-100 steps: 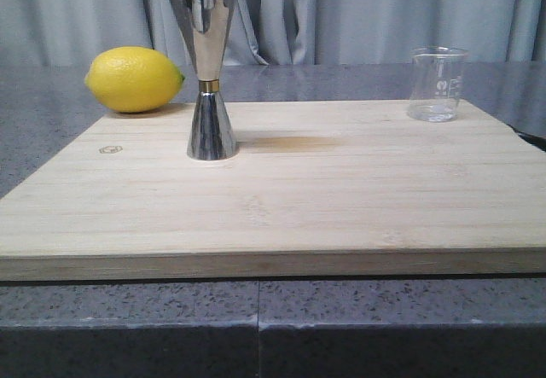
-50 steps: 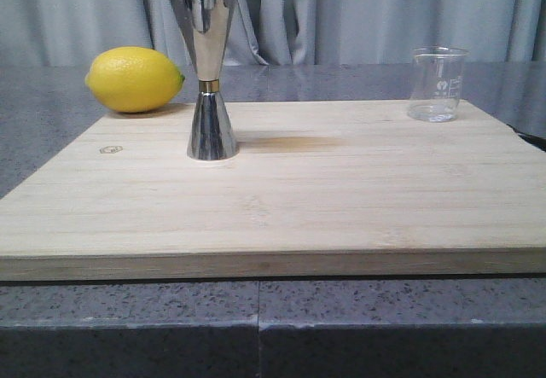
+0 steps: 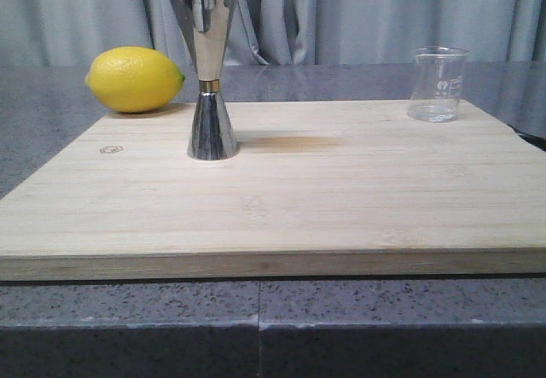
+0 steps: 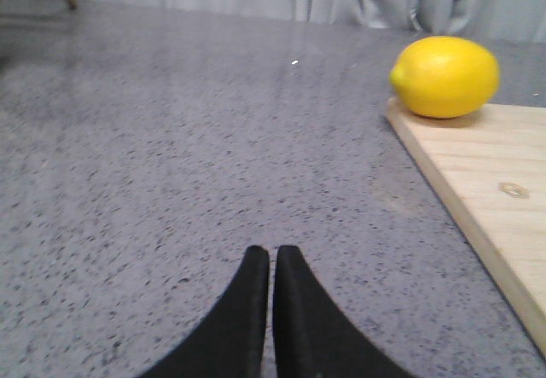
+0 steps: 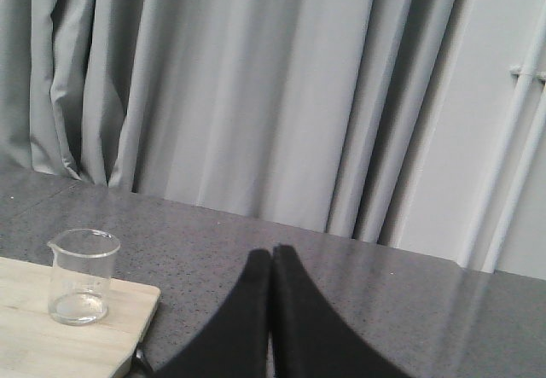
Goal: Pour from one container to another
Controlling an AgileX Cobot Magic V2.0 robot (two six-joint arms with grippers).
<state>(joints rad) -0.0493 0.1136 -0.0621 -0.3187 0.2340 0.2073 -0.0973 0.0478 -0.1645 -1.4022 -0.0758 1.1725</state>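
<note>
on the pale bamboo cutting board, left to right: yellow oval lemon at the far left corner; tall polished steel hourglass jigger upright on the board's left half; small clear glass beaker upright at the far right corner, well apart from the jigger. left gripper pinched together, holding nothing, low over bare counter beside the board's left edge. right gripper likewise closed and empty, off the board's right end. contents of either vessel impossible to tell, so equally a scene awaiting a pour or one already poured and set back. for any pour: fingers spread wide, grasp at the jigger's narrow waist, rim brought over the beaker mouth, tilt slow.
</note>
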